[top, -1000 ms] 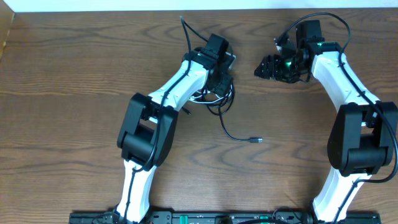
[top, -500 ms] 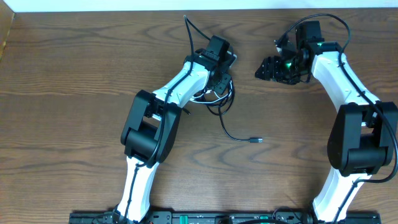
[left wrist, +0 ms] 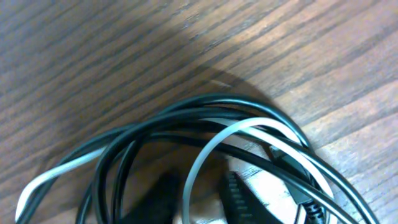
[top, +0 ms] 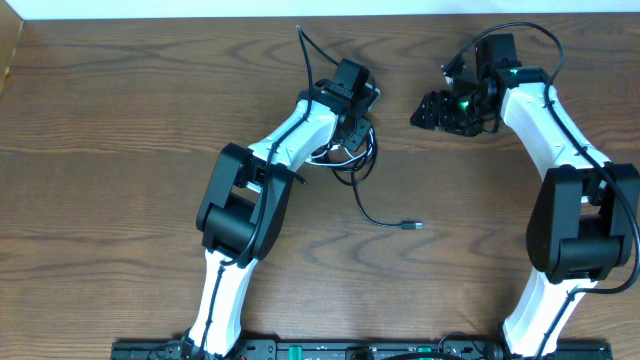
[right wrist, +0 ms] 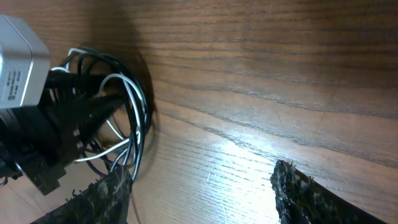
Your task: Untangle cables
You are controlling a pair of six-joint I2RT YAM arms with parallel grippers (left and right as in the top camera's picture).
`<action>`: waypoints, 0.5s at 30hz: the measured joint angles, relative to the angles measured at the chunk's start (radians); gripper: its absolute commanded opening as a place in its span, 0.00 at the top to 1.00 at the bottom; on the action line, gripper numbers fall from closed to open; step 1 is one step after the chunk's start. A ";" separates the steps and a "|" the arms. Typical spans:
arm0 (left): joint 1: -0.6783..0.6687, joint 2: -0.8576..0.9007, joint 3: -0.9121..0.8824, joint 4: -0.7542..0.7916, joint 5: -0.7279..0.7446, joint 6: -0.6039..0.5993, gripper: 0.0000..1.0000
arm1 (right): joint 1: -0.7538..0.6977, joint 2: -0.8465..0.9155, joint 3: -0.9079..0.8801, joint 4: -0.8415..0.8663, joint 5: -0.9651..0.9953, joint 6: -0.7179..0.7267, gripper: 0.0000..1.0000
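From overhead, the tangle (top: 352,152) sits at the far middle of the table (top: 120,120), under my left gripper (top: 348,128). The arm hides its jaws, so I cannot tell their state here. One tail of the black cord (top: 395,224) runs out toward me and ends in a plug (top: 411,226) lying free on the wood. The right gripper (top: 428,110) hangs just right of the pile, clear of it.

The left wrist view is right on top of the loops. The white cord (left wrist: 236,127) arcs over and under the black ones and drops between my fingers (left wrist: 239,194). The picture is too blurred and cropped to show whether they are pinching it or only straddling it.

From the right wrist, the right jaws are spread wide, and the tangle lies off to the left with the left gripper planted in it.

I judge the step is to split off one cord. I would close the left on the white strand alone, take a black loop with the right, then pull apart slowly and low, watching that neither loop cinches.
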 measured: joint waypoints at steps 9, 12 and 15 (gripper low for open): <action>0.000 -0.003 0.000 0.000 -0.001 -0.035 0.92 | 0.000 0.000 0.000 -0.003 0.001 -0.008 0.32; 0.000 -0.025 -0.001 -0.011 0.006 -0.055 0.93 | 0.000 0.000 0.000 -0.002 0.001 -0.011 0.31; 0.000 -0.088 -0.006 -0.023 0.040 -0.068 0.93 | 0.000 0.000 0.000 0.002 0.002 -0.016 0.32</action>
